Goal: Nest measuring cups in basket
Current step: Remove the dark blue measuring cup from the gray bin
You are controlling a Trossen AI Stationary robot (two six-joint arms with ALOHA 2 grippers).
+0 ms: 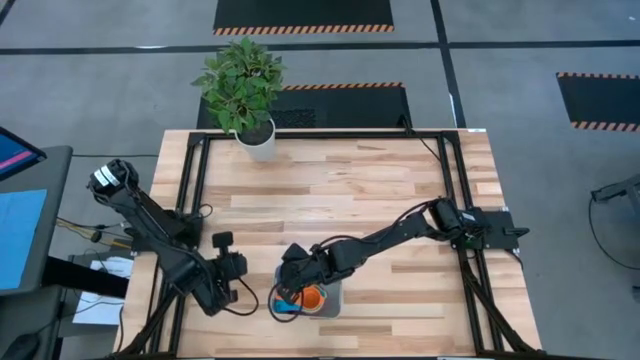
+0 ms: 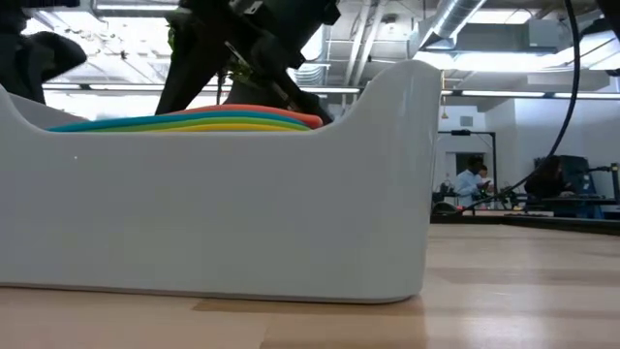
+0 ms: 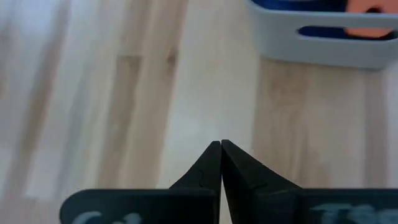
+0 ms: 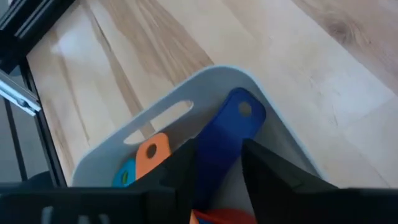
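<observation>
Measuring cups sit stacked in the basket, and the right claw is partly open over the dark blue cup's flat handle, low over the basket near the front edge of the surface; an orange handle shows just beside it; this looks like the last nesting step, and the next move calls for seating the cup squarely; left claw moves pressed together toward the basket; no writing is legible.
</observation>
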